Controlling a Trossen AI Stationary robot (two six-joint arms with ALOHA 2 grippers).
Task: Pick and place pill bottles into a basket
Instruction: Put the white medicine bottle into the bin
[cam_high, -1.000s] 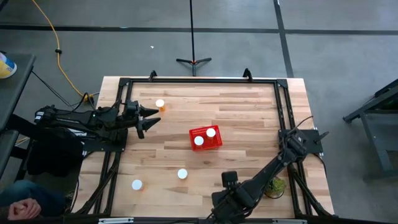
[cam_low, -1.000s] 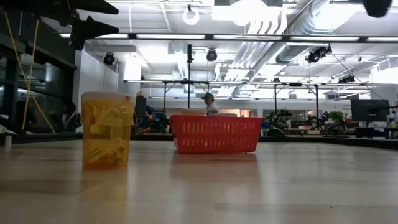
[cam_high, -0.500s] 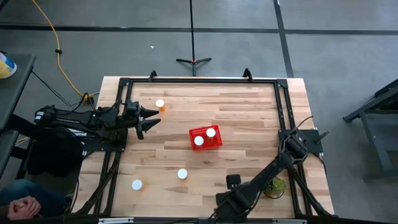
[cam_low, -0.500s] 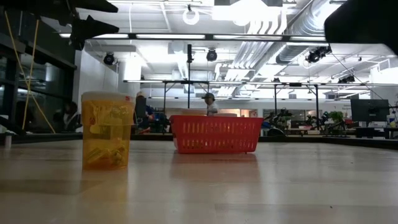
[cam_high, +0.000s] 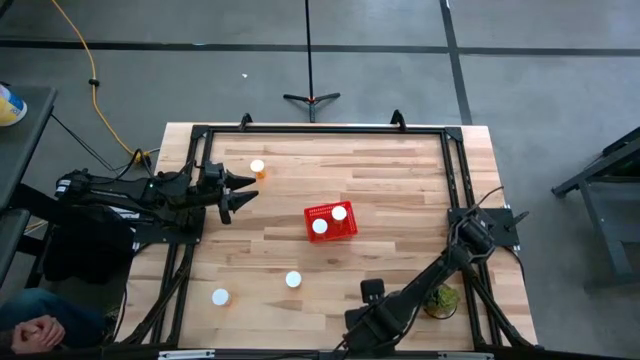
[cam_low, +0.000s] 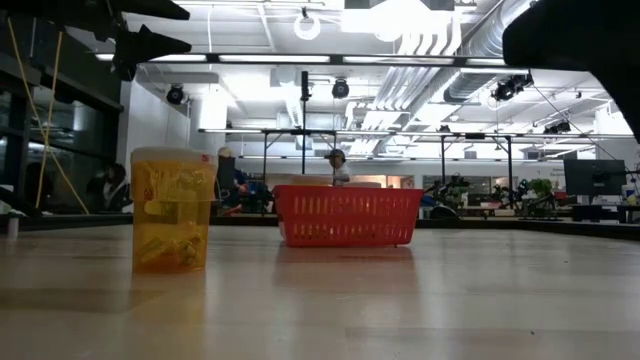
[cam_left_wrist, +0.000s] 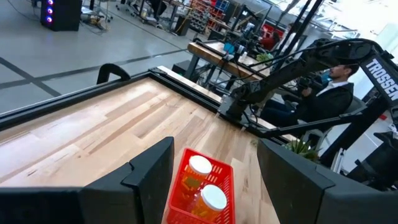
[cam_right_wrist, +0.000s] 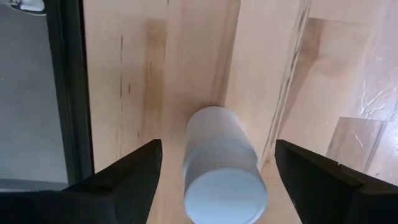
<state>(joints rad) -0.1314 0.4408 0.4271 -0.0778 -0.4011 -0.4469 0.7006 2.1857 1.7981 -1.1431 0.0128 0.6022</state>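
Note:
The red basket (cam_high: 330, 221) stands mid-table and holds two pill bottles (cam_high: 320, 227), also seen in the left wrist view (cam_left_wrist: 200, 167). One bottle (cam_high: 258, 167) is at the far left. Two more (cam_high: 293, 280) (cam_high: 220, 297) stand near the table's near edge. The low view shows one orange bottle (cam_low: 172, 210) upright before the basket (cam_low: 347, 215). My left gripper (cam_high: 243, 190) is open and empty, left of the basket. My right gripper (cam_high: 352, 335) is open at the near edge. Its fingers stand on either side of a white cylindrical bottle (cam_right_wrist: 221, 165) without touching it.
A small green potted plant (cam_high: 442, 298) stands at the near right, beside my right arm. A black frame rail (cam_right_wrist: 65, 93) runs along the table edge close to the right gripper. A person (cam_left_wrist: 336, 87) sits beyond the table.
My right arm has come lower at the table's near edge; in the low view its dark bulk now fills the top right corner.

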